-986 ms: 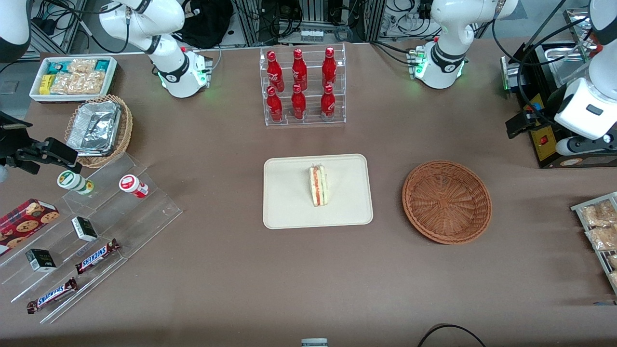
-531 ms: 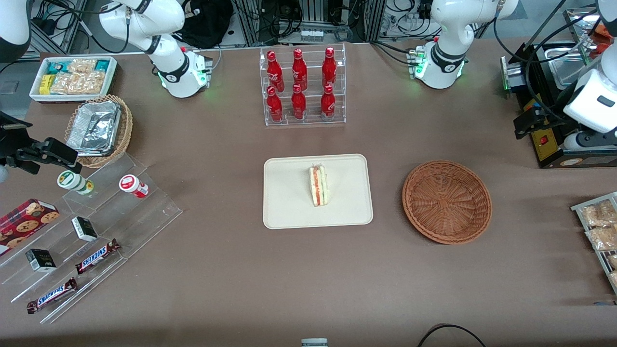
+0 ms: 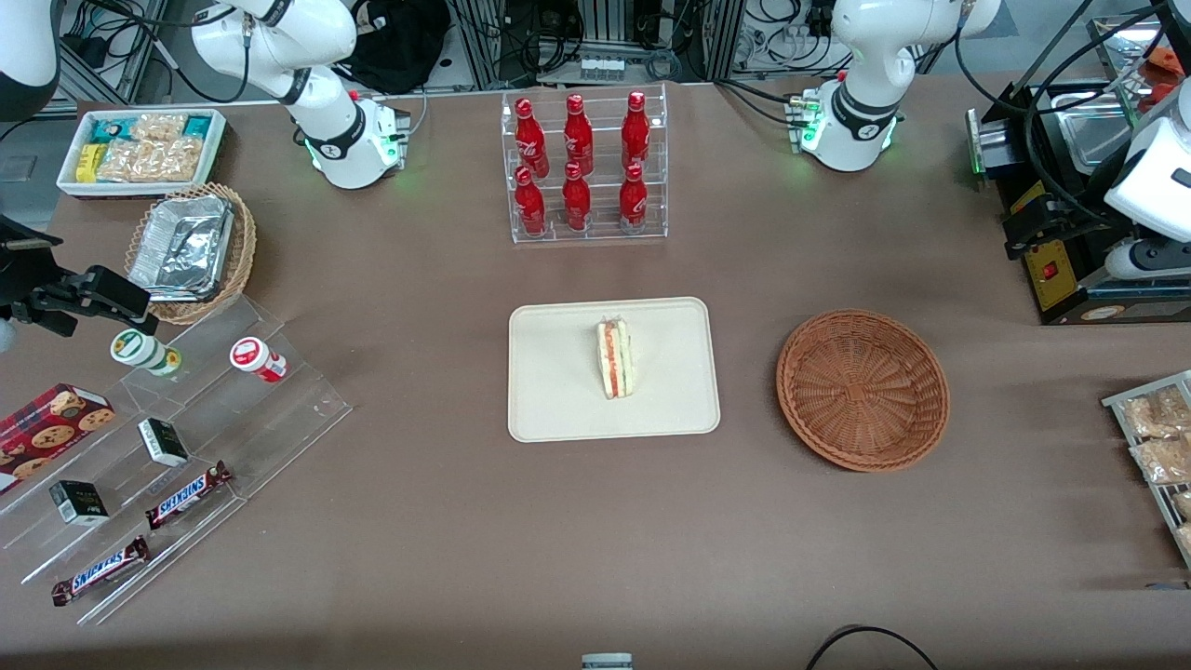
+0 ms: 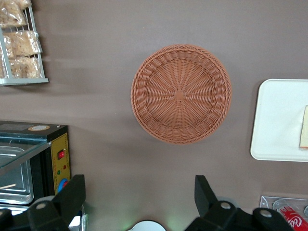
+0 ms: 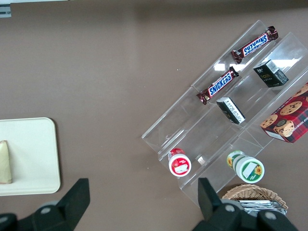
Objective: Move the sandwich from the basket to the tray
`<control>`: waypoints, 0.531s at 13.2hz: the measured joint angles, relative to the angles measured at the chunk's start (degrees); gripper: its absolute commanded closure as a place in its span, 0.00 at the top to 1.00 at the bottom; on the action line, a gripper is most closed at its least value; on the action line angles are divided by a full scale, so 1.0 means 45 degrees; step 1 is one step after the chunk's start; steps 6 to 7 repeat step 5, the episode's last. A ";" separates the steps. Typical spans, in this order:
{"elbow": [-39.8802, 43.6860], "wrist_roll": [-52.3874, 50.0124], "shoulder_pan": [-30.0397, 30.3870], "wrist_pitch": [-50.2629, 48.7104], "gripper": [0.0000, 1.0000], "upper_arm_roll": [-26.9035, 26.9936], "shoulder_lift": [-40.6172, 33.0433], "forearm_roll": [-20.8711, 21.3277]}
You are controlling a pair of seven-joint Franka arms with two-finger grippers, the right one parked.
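sandwich: lying on the tray, near its middle
basket: beside the tray, toward the working arm's end
gripper: fingers spread wide, holding nothing, up above the table, well away from the tray

Even, bright overhead light; soft shadows, sharp focus, glare on acrylic shelves.

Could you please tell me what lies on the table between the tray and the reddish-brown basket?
Nothing: in the front view, only bare brown tabletop separates the tray from the basket. The sandwich sits on the tray. The open gripper hangs high above, toward the working arm's end.
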 measured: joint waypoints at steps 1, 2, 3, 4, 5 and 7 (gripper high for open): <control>0.0000 -0.0004 -0.0001 -0.0043 1.00 0.0008 -0.0003 0.0000; 0.0000 -0.0017 -0.0004 -0.0054 1.00 0.0041 -0.0007 0.0000; 0.0000 -0.0032 -0.0004 -0.0056 1.00 0.0103 -0.0011 -0.0008; 0.0002 -0.0055 -0.0006 -0.0056 1.00 0.0184 -0.0012 -0.0080; 0.0003 -0.0077 -0.0008 -0.0056 1.00 0.0314 -0.0014 -0.0242; 0.0003 -0.0077 -0.0008 -0.0056 1.00 0.0314 -0.0014 -0.0242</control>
